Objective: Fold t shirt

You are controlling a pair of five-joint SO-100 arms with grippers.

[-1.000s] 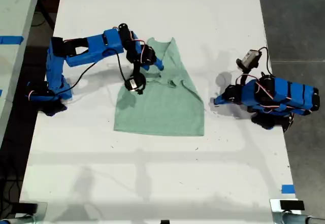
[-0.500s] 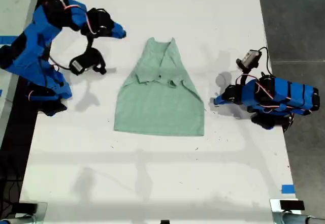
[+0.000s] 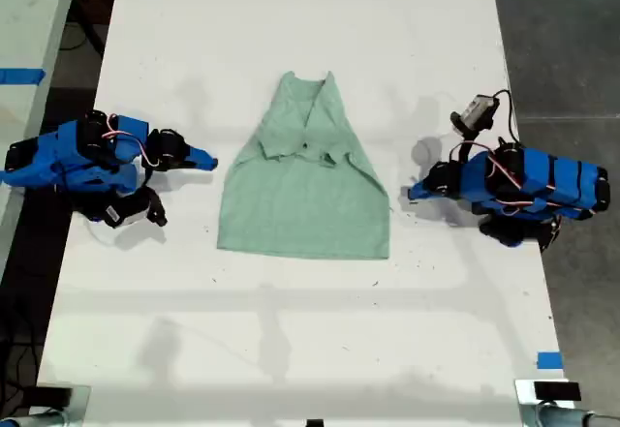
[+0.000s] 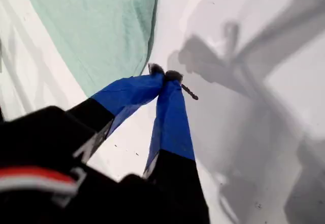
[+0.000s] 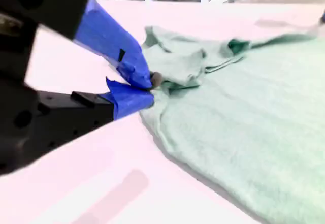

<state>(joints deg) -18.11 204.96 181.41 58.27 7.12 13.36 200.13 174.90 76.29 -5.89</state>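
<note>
My first gripper and second gripper, both pressed together and empty, flank the t shirt

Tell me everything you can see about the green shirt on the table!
The pale mint-green t-shirt of soft plain fabric lies flat near the middle of the white table. Its sleeves are folded inward, leaving the neck end narrow and the hem wide and straight. Small wrinkles bunch where the folds meet. Neither blue arm touches it.
</note>
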